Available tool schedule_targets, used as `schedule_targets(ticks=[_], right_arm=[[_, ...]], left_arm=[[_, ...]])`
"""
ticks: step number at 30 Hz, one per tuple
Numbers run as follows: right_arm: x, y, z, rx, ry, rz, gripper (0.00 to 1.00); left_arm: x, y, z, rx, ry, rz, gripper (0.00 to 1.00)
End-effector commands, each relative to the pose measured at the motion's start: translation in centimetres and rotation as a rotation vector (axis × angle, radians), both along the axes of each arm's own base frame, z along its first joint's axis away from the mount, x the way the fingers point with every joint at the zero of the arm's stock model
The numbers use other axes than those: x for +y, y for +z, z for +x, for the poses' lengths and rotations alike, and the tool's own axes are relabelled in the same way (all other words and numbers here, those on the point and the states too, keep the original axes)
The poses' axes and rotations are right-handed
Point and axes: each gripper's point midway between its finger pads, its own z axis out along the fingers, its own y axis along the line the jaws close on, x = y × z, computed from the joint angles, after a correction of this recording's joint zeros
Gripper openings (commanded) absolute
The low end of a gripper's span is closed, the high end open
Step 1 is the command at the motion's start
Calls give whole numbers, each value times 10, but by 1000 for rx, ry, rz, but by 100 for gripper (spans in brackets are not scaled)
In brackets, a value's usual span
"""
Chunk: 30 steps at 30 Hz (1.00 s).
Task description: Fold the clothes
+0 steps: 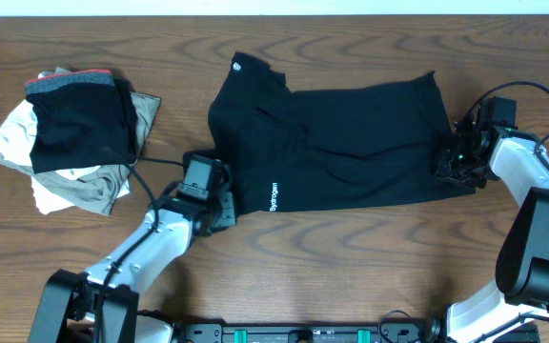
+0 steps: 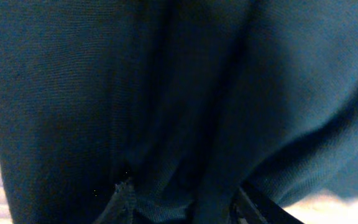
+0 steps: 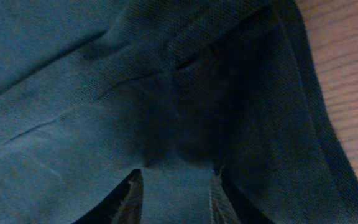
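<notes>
- The clothes [image 1: 341, 143], one black garment, lie spread flat just right of the laundry pile [image 1: 65, 143]; the long axis runs straight away from the pile
- Left gripper [image 1: 222, 205] is at the end nearest the pile, jaws half closed with cloth bunched between them; right gripper [image 1: 451, 160] is part open over the end farthest from the pile
- Each arm has its own end; the fold likely brings one end across to the other

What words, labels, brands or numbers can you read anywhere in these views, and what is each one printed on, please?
"Sydrogen" (first letter uncertain): white lettering running inward from the near edge of the black garment.
Round white logo at the garment's far corner: too small to read.
Nothing else is readable; both wrist views show only dark fabric.
</notes>
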Motion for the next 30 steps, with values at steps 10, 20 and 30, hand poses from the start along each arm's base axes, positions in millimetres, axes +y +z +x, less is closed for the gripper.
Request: schedule_targets(ticks=[10, 20, 30], right_arm=[[-19, -15, -23, 86, -24, -109, 36], [-31, -16, -28, 97, -59, -116, 36], [-38, -17, -39, 145, -65, -158, 38]], left_arm=[[53, -29, -5, 71, 102, 95, 51], [59, -36, -39, 211, 101, 121, 57], [62, -38, -66, 324, 96, 142, 64]])
